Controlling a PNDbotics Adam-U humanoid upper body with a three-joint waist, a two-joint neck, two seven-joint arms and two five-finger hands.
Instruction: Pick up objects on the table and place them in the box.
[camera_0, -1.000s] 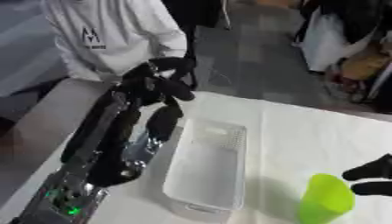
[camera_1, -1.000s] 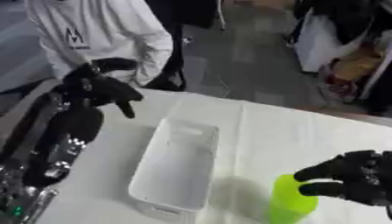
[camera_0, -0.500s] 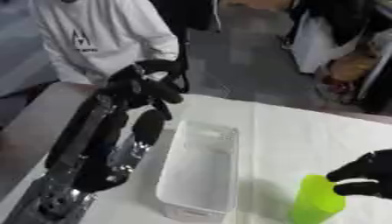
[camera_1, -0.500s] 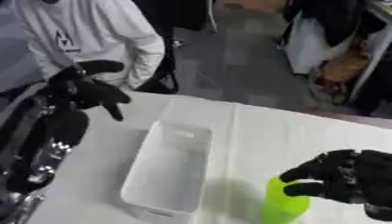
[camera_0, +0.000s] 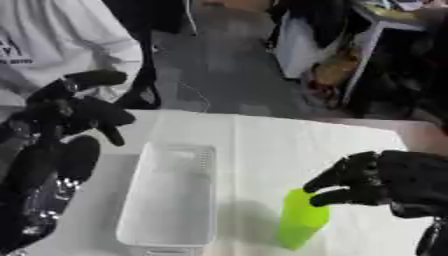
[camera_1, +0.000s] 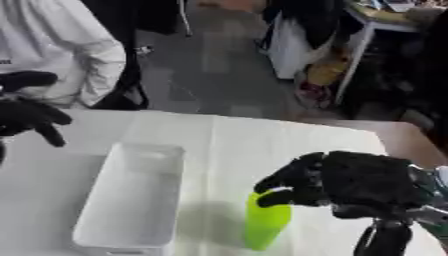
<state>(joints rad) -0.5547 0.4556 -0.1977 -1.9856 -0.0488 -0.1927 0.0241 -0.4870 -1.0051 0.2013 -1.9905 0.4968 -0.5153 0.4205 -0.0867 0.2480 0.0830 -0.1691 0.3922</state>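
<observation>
Left eye view: right hand (camera_0: 385, 181) hovers over green cup (camera_0: 302, 225) top.

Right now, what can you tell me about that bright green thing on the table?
The green cup looks like translucent lime plastic, tall and tapering, standing roughly upright on the white table, right of the white box. The right hand hovers above its top rim, fingers over it but not touching it.

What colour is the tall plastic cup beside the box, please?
The tall plastic cup is bright lime green, clearest in the left eye view.
</observation>
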